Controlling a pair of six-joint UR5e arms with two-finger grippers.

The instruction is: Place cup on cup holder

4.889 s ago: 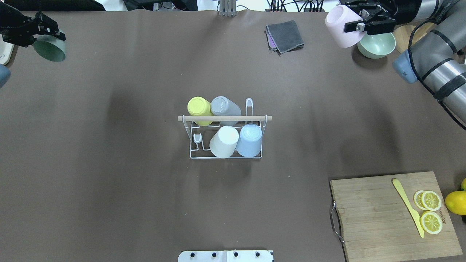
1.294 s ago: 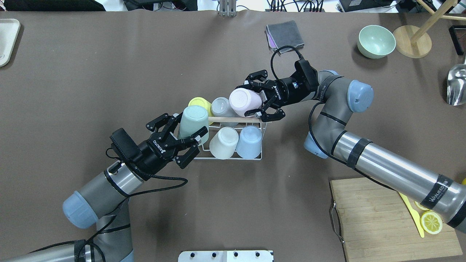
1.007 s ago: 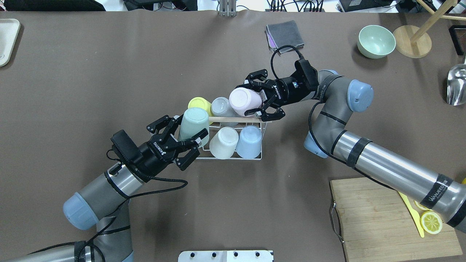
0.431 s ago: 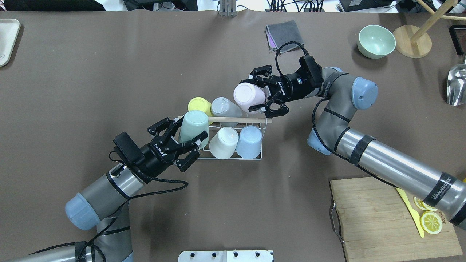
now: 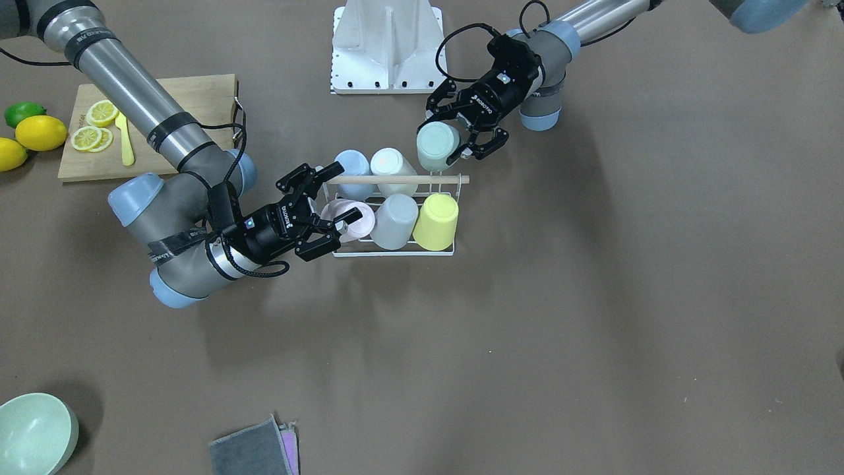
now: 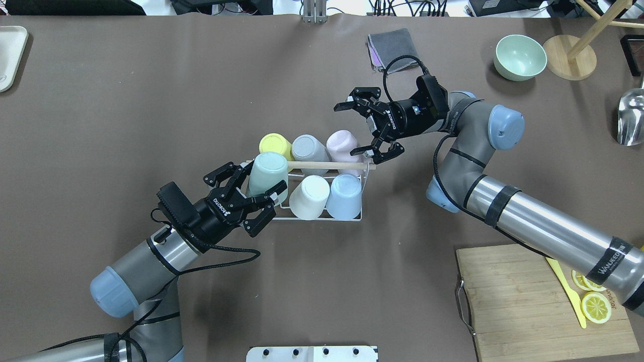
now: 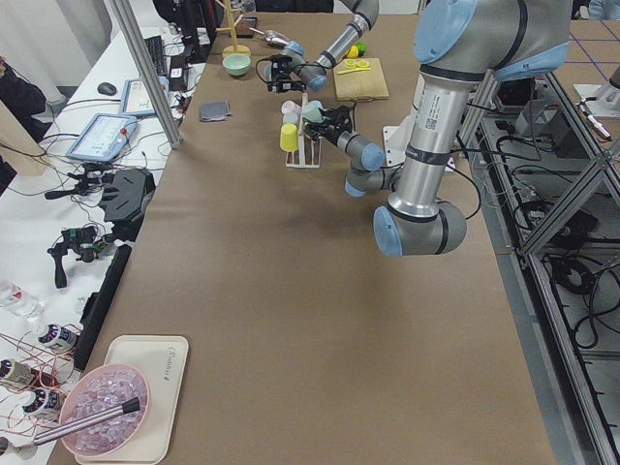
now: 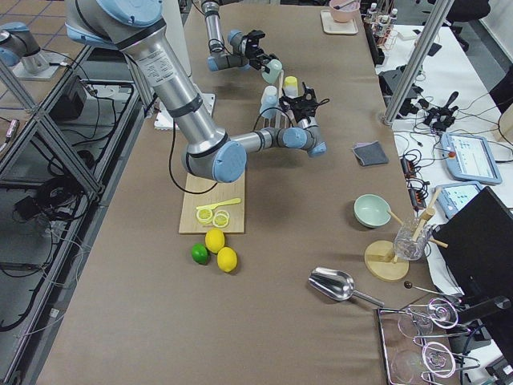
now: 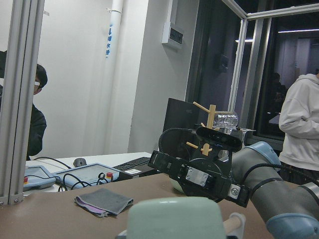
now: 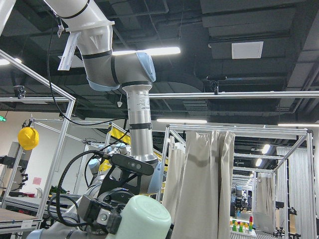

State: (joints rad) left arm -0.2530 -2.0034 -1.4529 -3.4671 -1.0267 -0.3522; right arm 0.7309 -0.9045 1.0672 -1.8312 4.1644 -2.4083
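At the middle of the brown table (image 6: 151,100) stands the cup holder (image 6: 312,218), a white wire rack with a wooden rod (image 6: 329,164) across its top. The left gripper (image 6: 261,177) has its fingers closed against the sides of a mint cup (image 6: 267,168). That cup is bottom-up and tilted over the holder's end on the robot's left, in the row nearer the robot. Whether it rests on a prong cannot be told. The front-facing view shows the same grip, with a finger on either side of the mint cup (image 5: 435,146). The right gripper (image 6: 344,128) has its jaws spread wide and grips nothing. A pink cup (image 6: 343,145) sits bottom-up in the holder's far row, at the end on the robot's right, just at that gripper's fingertips. One finger lies close along the cup's side, and whether it touches cannot be told. Next to the pink cup in the far row are a grey cup (image 6: 307,147) and then a yellow cup (image 6: 274,145). In the near row a white cup (image 6: 309,196) and a blue cup (image 6: 344,196) stand beside the mint one. Well apart from the holder, a cutting board (image 6: 528,301) with lemon slices (image 6: 596,306) lies at the near right corner. A pale green bowl (image 6: 520,56) and a folded cloth (image 6: 395,49) lie toward the far edge.
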